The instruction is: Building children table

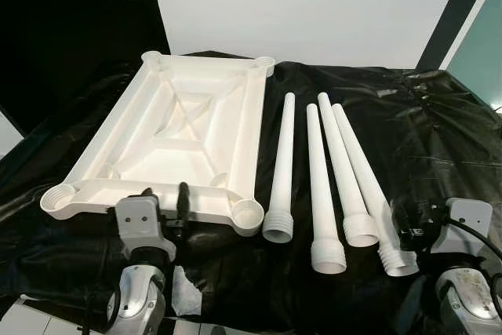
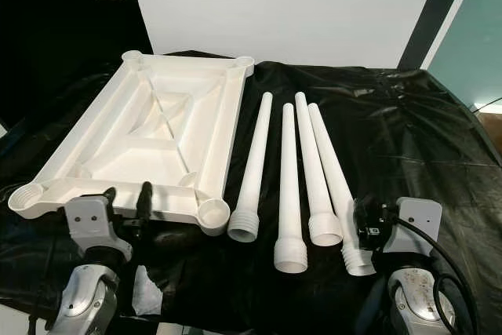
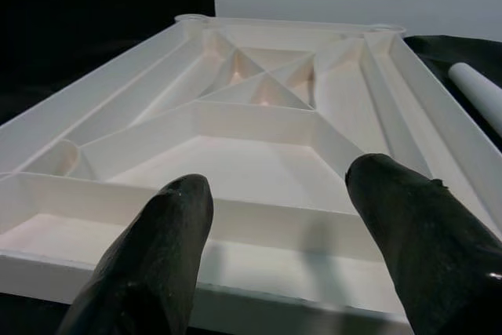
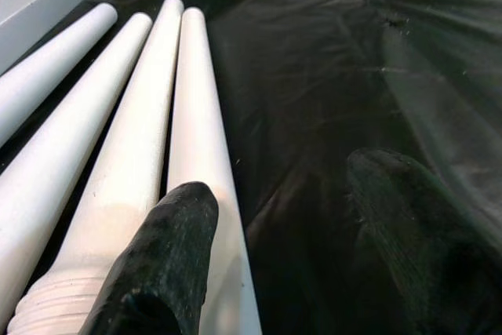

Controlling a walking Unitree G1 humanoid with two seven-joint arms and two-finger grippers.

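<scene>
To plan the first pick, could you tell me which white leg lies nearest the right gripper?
The rightmost leg: its threaded end lies beside the right gripper.

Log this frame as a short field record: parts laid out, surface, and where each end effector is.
surface: black sheet covering the work area
tabletop: white tabletop lying underside up, ribs and corner sockets showing
legs: four white legs lying loose to its right, threaded ends toward the robot
left end effector: open, at the tabletop's near edge, holding nothing
right end effector: open, beside the rightmost leg, holding nothing
assembly: no leg screwed in yet
</scene>
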